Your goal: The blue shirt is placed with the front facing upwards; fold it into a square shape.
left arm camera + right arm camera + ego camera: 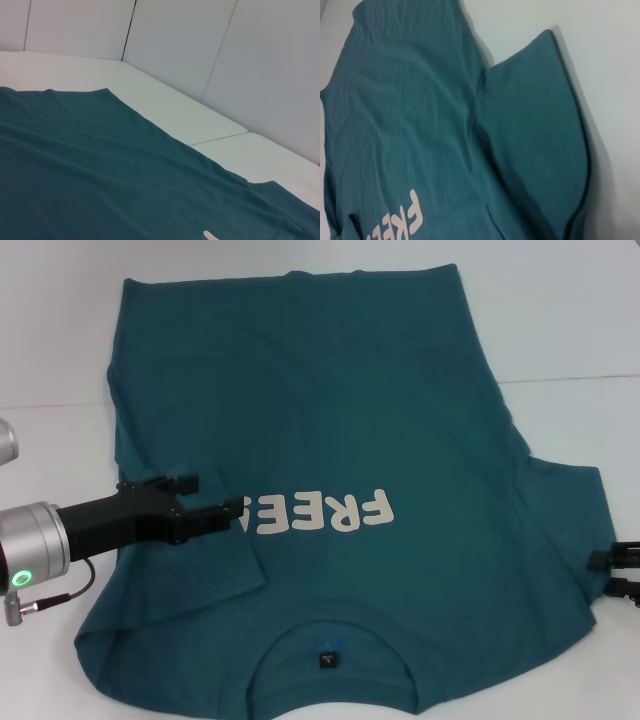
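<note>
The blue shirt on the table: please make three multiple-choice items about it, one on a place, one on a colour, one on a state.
1. Where is the left gripper?
A. over the shirt beside the print
B. at the hem
C. off the table

2. What colour is the print on the blue shirt?
A. yellow
B. white
C. black

3. How does the shirt's sleeve near the right gripper lie?
A. spread out flat
B. folded over the chest
C. rolled up

Answers: 1 A, its fingers meet the letters; 2 B, pale block letters; 3 A, it lies outward on the table.
</note>
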You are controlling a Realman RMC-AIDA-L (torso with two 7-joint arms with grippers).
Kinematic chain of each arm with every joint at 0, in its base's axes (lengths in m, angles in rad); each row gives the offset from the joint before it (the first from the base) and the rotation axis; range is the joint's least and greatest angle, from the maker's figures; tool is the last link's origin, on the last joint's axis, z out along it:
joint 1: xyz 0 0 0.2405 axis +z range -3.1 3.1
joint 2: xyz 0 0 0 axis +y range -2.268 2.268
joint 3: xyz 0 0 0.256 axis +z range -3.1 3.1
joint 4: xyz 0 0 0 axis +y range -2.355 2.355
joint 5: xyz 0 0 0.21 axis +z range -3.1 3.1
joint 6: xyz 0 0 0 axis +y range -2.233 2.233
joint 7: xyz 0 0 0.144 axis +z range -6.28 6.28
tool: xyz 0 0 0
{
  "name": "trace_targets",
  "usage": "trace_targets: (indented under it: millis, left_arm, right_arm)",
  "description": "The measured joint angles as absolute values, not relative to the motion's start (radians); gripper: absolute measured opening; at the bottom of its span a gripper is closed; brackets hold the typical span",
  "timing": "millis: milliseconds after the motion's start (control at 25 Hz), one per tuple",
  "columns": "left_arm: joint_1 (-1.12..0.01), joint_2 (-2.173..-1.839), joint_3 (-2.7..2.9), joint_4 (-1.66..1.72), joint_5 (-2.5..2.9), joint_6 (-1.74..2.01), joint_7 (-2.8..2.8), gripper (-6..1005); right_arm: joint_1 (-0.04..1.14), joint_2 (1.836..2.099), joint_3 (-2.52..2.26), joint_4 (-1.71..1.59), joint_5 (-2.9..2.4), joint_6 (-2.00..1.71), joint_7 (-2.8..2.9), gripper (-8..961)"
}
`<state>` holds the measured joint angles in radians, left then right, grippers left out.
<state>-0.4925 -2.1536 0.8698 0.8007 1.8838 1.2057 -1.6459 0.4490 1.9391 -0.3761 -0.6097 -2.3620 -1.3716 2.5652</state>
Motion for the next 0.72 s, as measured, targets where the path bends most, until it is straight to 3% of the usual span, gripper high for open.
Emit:
trace_targets:
  millis: [320, 720]
  left_arm:
    - [-0.494, -2.154, 0.87, 0.801, 1.884, 1.206, -1.646, 862]
    - [-0.495, -2.154, 0.868, 0.802, 1.879, 1.206, -1.646, 862]
  right_arm:
    - [0.453, 1.931, -0.38, -0.61, -2.355, -1.375, 2.52, 311]
    - [0.459, 1.922, -0.373, -0.62, -2.349, -1.411, 2.519, 98]
